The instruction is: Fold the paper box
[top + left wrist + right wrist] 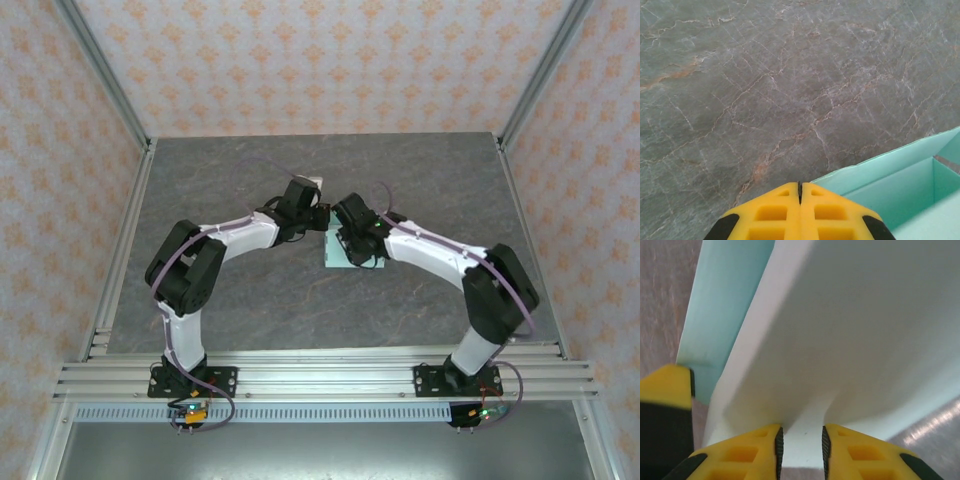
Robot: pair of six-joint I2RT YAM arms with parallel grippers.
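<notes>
The paper box (338, 256) lies near the middle of the grey marble-patterned counter (250, 300), where both arms meet over it. In the left wrist view the left pincer (800, 185) has its yellow fingers pressed together with nothing between them, their tips just beside the box's (900, 187) mint outer wall, whose open hollow faces up. In the right wrist view the right pincer (800, 434) stands narrow, its pads in front of a pale flap of the box (850, 330).

Soft even light, blurred close foreground
</notes>
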